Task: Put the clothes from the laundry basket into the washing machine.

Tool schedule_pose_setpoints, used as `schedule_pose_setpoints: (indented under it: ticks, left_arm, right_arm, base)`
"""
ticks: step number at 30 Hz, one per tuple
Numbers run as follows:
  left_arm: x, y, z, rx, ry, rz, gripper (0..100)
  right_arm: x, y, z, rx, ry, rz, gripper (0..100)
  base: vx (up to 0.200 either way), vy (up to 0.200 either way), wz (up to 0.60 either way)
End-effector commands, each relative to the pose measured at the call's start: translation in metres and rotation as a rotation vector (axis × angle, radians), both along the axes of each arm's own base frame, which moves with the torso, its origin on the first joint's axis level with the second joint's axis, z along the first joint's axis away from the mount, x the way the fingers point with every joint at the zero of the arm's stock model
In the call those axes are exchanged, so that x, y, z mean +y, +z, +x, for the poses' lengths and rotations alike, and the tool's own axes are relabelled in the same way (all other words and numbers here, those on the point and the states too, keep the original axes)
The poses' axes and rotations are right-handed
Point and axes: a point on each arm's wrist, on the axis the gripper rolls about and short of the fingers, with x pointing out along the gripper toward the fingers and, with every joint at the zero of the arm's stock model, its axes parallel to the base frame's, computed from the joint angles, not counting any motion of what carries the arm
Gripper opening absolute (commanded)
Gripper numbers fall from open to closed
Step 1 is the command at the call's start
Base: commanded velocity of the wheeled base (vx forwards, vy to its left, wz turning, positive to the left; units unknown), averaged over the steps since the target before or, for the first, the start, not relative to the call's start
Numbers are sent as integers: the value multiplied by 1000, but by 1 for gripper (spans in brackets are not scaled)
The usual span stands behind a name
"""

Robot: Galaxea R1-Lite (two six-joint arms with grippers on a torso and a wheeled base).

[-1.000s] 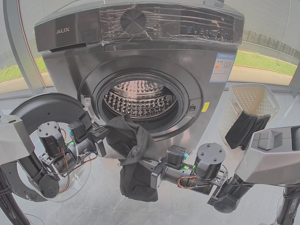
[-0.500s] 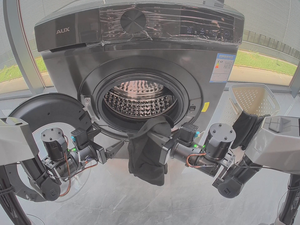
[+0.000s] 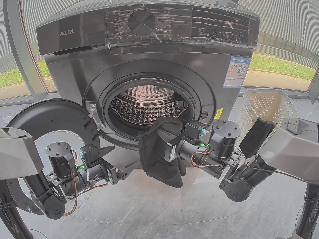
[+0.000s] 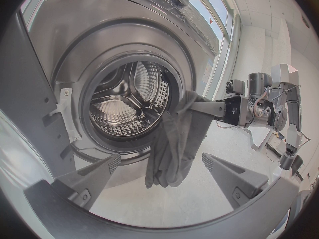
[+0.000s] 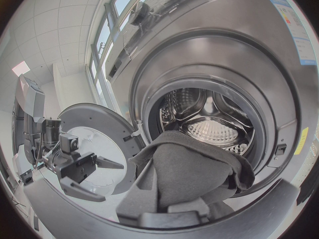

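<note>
The head view takes in the whole scene: a dark grey washing machine (image 3: 146, 43) with its round door (image 3: 50, 117) swung open to the robot's left, and a white perforated laundry basket (image 3: 269, 105) standing on the floor (image 3: 149, 203) at the machine's right side. A dark cloth (image 3: 256, 136) hangs over the basket's front rim.

The right hand (image 3: 159, 133) is at the lower edge of the door opening, pinching a black garment (image 3: 159, 160). The top of the garment lies bunched over the fingers at the rim, and the rest hangs in limp folds in front of the machine, above the floor. The left hand (image 3: 125, 155) is lower and to the left, in front of the open door, with its two wedge-shaped fingers spread wide and nothing between them.

The left wrist view looks into the steel drum (image 4: 126, 100) from the side. It brings out the dimpled, perforated wall and the smooth raised paddles (the head view gives mostly the rows of holes).

In the right wrist view the garment is a soft, matte mound draped over that hand's fingers, just in front of the drum mouth. That view also shows the clear glass bowl in the middle of the door.
</note>
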Motion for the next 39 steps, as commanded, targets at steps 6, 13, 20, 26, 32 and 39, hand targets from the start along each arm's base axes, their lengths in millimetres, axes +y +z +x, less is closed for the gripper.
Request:
schedule_pose_setpoints:
  ticks: [6, 13, 20, 26, 32, 39]
  left_arm:
    - [-19, -2, -3, -6, -67, -2, 100]
    - [-38, -22, 28, -12, -65, 1, 100]
    - [-46, -29, 51, -43, -32, -11, 100]
    - [-54, -29, 69, -86, 21, -27, 0]
    - [-48, -21, 77, -117, 71, -46, 0]
    - [-25, 1, 88, -169, 180, -96, 0]
  right_arm:
    - [14, 8, -3, -19, 20, 16, 0]
    - [20, 13, -11, -23, 45, 21, 0]
    - [28, 14, -21, -25, 76, 23, 0]
    - [31, 13, -25, -23, 90, 26, 0]
    - [26, 9, -23, -8, 59, 15, 0]
    - [11, -3, -22, 37, 5, -25, 0]
  base:
    - [0, 0, 0]
    - [0, 0, 0]
    - [0, 0, 0]
    - [0, 0, 0]
    - [0, 0, 0]
    - [0, 0, 0]
